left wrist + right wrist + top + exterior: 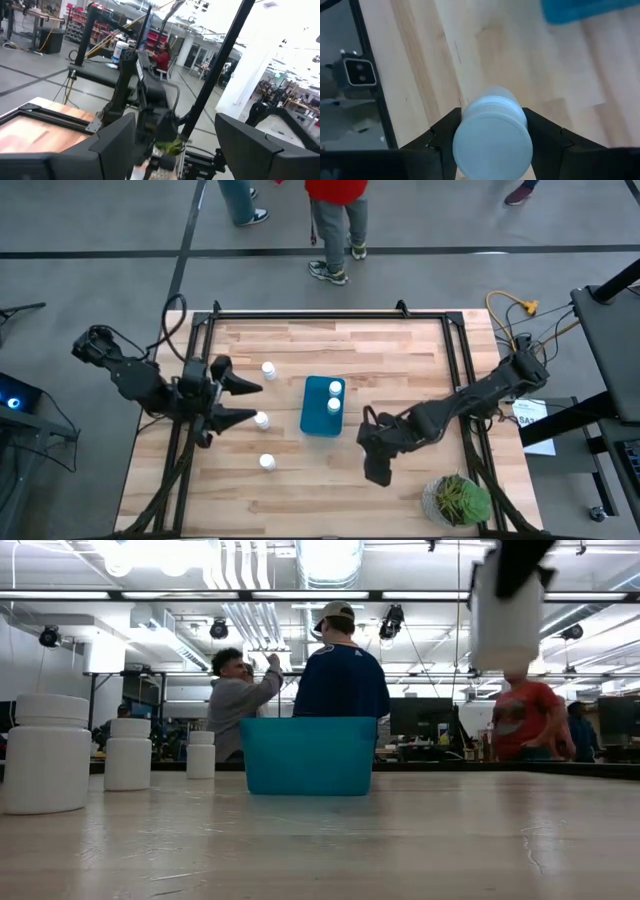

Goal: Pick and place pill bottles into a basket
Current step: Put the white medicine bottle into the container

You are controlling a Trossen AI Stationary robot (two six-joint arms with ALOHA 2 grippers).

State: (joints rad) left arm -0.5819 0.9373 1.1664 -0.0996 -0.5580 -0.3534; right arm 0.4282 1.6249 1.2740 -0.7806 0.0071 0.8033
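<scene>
My right gripper point(492, 131) is clamped on a pill bottle point(492, 137) above the table point(400, 350), well right of the basket point(322, 420). If I release early, it drops outside and rolls. My left gripper point(245, 402) hangs spread apart left of the basket.

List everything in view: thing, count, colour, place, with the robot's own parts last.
pill bottles on the table: three, white, left of the basket, standing apart in a rough line.
pill bottles in the basket: two, white, side by side.
held pill bottle: one, white, between the right gripper's jaws, above the wood.
basket: one, teal-blue, table centre.
potted plant: one, green, right near corner.
table: one, light wood, black frame.
people: several, standing beyond the far edge.
left gripper: one, dark, jaws open, raised high above the table.
right gripper: one, dark, right of the basket.
</scene>
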